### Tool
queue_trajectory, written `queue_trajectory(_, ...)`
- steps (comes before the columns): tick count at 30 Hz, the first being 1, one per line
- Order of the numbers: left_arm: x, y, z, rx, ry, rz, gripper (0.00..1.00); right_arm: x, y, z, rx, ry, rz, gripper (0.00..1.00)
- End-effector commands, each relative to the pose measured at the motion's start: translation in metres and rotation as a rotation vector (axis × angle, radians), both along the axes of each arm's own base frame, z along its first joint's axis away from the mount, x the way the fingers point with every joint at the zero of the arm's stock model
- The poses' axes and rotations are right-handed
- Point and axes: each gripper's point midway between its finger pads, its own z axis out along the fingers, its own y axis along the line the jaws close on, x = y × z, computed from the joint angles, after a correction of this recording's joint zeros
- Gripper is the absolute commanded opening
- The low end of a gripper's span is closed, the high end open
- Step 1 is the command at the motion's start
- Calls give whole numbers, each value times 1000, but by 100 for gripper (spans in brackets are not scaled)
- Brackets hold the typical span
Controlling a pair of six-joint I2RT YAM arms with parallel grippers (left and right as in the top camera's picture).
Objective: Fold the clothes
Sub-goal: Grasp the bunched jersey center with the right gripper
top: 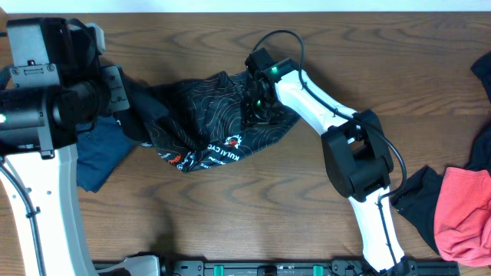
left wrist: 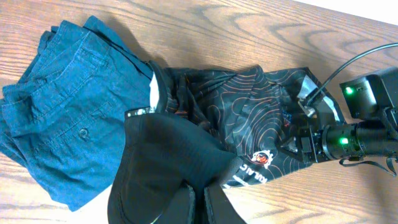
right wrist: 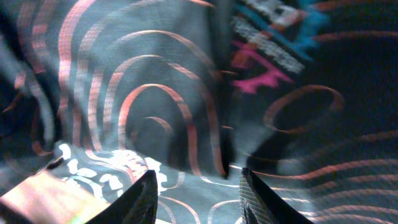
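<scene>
Straightening rather than folding yet, by the look of it: lying bunched, the black jersey (top: 207,126), left of middle on the table (top: 253,222), against the jeans (left wrist: 62,112). Clamping a black flap tight in the left gripper (left wrist: 199,200). Pressing the right gripper (top: 257,107) into the other end, fingers (right wrist: 144,196) parted; gripping or merely resting, impossible to tell. Calling next for pulling both ends apart, flat. Showing the jeans whole only from the left wrist; catching the red garment (top: 464,207) only from overhead.
</scene>
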Motion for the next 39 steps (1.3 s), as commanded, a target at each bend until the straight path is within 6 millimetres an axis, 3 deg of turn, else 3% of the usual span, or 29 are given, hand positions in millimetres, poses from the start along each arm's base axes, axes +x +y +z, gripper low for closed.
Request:
queue_trajectory(1,1,2,-2,11,5,0,6,7,-9,-9,-59,-6,-65,39)
queue_trajectory(12,1,2,-2,11,5,0,6,-3,12,-7,-18,-15,-9,38)
queue_trajectory(17,0,2,-2,11,6,0,6,-7,13,-10,-46,-24,3,37)
queue_trajectory(20,0,2,-2,11,6,0,6,-7,13,-10,-48,-25,3,29)
queue_trajectory(21,0,2,-2,11,6,0,6,-7,13,-10,-47,-25,3,20)
queue_trajectory(25,0,2,-2,11,6,0,6,-6,12,-10,-49,-24,-4,1)
queue_trajectory(30,0,2,-2,11,6,0,6,-1,4,-12,-88,-43,-22,1)
queue_trajectory(32,0,2,-2,11,6,0,6,4,-2,-6,-97,-56,-35,1)
queue_trajectory(35,1,2,-2,11,5,0,6,20,-19,19,-105,-105,-63,1)
queue_trajectory(39,1,2,-1,11,4,0,6,54,-61,95,-76,-231,-143,1)
